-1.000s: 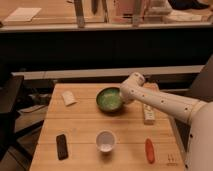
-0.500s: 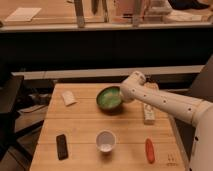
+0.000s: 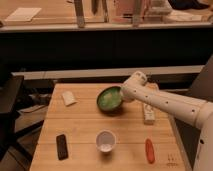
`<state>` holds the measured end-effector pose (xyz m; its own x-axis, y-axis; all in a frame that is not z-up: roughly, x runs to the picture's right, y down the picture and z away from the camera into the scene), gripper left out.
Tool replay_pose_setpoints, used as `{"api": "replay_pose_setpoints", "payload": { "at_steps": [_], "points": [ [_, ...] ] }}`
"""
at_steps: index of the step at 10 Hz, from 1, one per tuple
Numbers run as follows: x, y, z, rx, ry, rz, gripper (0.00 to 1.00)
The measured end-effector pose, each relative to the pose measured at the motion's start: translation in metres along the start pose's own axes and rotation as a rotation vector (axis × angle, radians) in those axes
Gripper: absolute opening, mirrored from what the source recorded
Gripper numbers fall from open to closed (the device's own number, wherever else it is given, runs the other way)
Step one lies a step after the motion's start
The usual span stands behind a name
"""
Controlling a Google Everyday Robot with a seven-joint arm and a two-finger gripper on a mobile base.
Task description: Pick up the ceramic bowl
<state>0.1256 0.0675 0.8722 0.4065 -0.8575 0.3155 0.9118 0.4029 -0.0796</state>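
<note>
The ceramic bowl (image 3: 108, 98), wide and green with a dark rim, is at the back middle of the wooden table (image 3: 85, 125). It is tilted, its inside facing the camera, with a shadow under it. My gripper (image 3: 121, 95) is at the bowl's right rim, at the end of the white arm that reaches in from the right. It is shut on the rim and holds the bowl slightly off the table.
A small white cup-like bowl (image 3: 105, 140) stands at the front middle. A black flat object (image 3: 62, 146) lies front left, a red-orange object (image 3: 149, 150) front right, a white packet (image 3: 68, 98) back left, and a white bar-shaped item (image 3: 148, 113) under the arm.
The bowl has tipped up and risen a little off the table at the gripper's side. The arm has shifted only slightly.
</note>
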Motion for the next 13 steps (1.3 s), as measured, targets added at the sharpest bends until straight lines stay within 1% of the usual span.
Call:
{"api": "replay_pose_setpoints", "payload": {
  "at_steps": [4,11,13],
  "points": [
    [0.003,-0.002,-0.006,0.010,0.005,-0.036,0.00],
    [0.007,0.000,-0.010,0.039,0.015,-0.125,0.00],
    [0.005,-0.001,-0.018,0.047,0.019,-0.140,0.00]
  ]
}}
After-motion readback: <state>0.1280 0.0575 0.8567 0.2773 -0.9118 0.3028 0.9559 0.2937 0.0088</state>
